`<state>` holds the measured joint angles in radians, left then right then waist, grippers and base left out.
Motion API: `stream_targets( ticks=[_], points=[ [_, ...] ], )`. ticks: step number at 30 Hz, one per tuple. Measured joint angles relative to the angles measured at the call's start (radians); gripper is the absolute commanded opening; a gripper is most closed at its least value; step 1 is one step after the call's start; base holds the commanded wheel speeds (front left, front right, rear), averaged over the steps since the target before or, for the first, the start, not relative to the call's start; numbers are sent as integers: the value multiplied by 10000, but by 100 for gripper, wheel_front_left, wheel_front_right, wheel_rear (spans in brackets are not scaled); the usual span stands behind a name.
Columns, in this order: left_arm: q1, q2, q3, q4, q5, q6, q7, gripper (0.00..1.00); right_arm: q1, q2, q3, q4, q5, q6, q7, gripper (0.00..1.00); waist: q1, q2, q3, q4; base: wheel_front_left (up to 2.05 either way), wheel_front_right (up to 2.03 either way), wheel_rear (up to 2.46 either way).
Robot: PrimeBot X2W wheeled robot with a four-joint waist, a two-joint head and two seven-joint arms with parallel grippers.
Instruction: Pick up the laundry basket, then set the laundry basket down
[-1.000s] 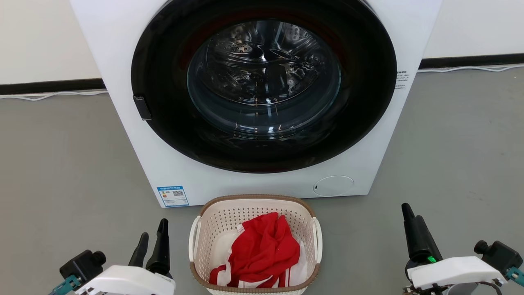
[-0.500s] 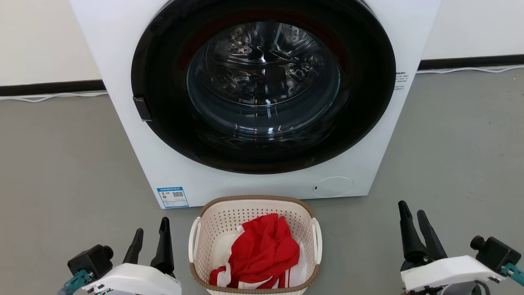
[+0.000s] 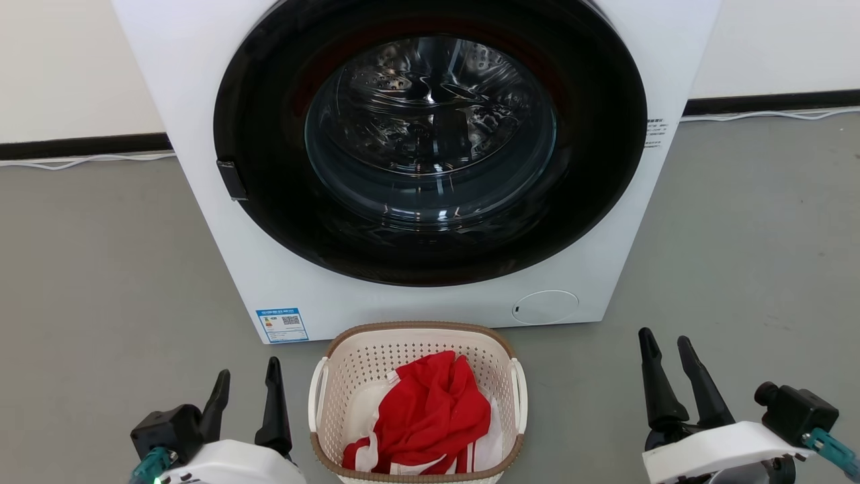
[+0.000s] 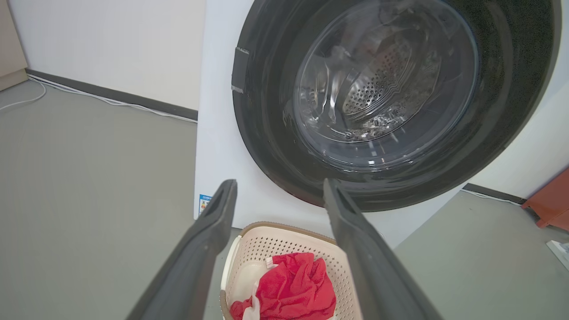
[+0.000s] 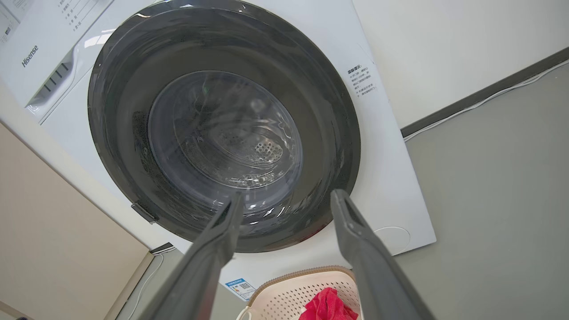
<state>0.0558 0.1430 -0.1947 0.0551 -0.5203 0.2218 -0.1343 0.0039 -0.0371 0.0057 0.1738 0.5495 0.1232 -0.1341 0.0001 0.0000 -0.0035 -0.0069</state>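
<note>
On the near left, the left claw (image 3: 248, 367) is hovering over the grey floor (image 3: 101, 269), its two dark fingers standing apart and gripping nothing. Just to its right, the laundry basket (image 3: 366, 363) is sitting on the floor close against the foot of the white washing machine (image 3: 289, 282). A red garment (image 3: 430, 410) is bunched inside it. On the near right, the right claw (image 3: 665, 335) is hanging further from the basket, fingers likewise spread and empty.

The left wrist camera is adding an orange-red object (image 4: 551, 204) on the floor to the right of the machine. The right wrist camera is taking in the brand name (image 5: 30, 55) on the machine's top panel and a beige panel (image 5: 58, 231) beside it. In both wrist views the claw's own fingers are crossing the basket's edges. A white cable (image 3: 80, 159) is running along the far skirting.
</note>
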Motion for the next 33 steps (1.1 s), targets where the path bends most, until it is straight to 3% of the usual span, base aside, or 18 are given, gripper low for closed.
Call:
stream_targets(
  ticks=[33],
  points=[
    [216,420,-884,-732,3883,1141,-965,100,164,-36,355,-537,-4088,2,-934,100,0,0,27,-34,0,0,0]
  ],
)
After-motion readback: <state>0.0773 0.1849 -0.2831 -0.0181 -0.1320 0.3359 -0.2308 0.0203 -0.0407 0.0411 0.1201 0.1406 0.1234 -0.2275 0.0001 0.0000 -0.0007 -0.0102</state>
